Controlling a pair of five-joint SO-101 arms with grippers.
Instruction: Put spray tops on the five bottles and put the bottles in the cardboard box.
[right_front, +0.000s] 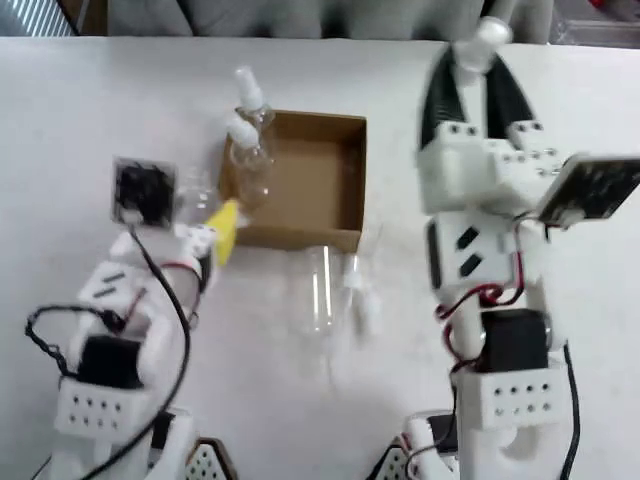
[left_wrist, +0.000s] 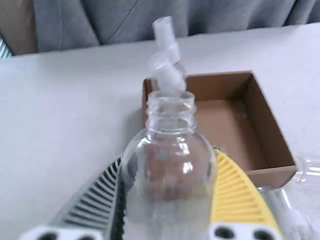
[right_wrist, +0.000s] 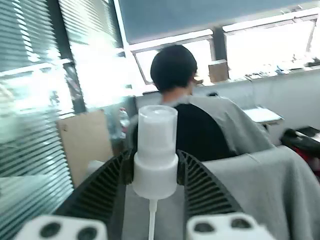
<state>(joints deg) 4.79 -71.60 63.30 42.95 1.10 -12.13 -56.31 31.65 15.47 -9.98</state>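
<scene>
The left gripper (left_wrist: 169, 170) is clamping a clear open-necked bottle (left_wrist: 170, 117) between its grey and yellow fingers, holding it upright just off the left wall of the cardboard box (right_front: 300, 238). Two capped bottles (right_front: 248, 120) are standing close together at the box's far left corner, right behind the held one; whether they are sitting inside the wall or just outside it is hard to tell. Well to the right of the box, the right gripper (right_wrist: 154, 160) is hanging raised above the table, its black fingers pressing on a white spray top (right_wrist: 156, 135) with the dip tube pointing down. Just in front of the box's near wall, another bare bottle (right_front: 320, 285) is lying on its side, with a loose spray top (right_front: 362, 295) lying beside it.
</scene>
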